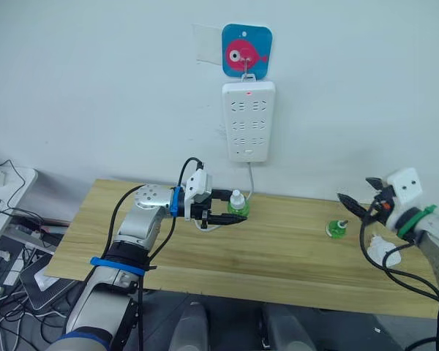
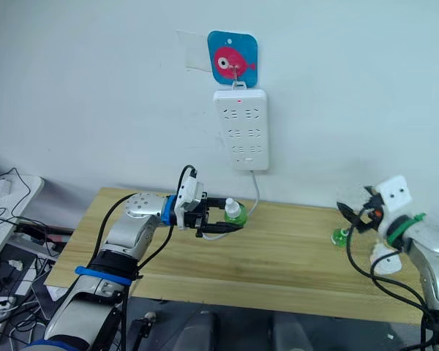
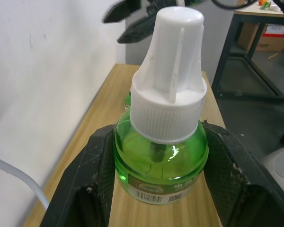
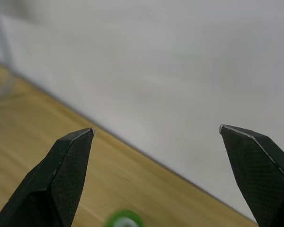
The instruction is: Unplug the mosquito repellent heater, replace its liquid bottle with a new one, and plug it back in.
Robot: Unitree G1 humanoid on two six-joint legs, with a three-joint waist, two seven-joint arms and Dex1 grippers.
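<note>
A green liquid bottle (image 1: 238, 205) with a tall white cap (image 3: 173, 61) is held up above the wooden table (image 1: 278, 256), below the wall sockets. My left gripper (image 1: 234, 206) is shut on its body, one finger (image 3: 92, 175) pressed against each side. Farther right stands a second green bottle (image 1: 336, 228) with a bare wick and no cap. My right gripper (image 1: 353, 187) hangs open just above and to the right of it, holding nothing. The white mosquito repellent heater (image 1: 384, 251) lies unplugged on the table under my right arm.
A tall white power strip (image 1: 249, 121) hangs on the wall from a blue hook plate with a pink fish (image 1: 246, 51); its cable (image 1: 250, 179) drops behind the capped bottle. Cables and boxes clutter a low stand (image 1: 4, 190) at the far left.
</note>
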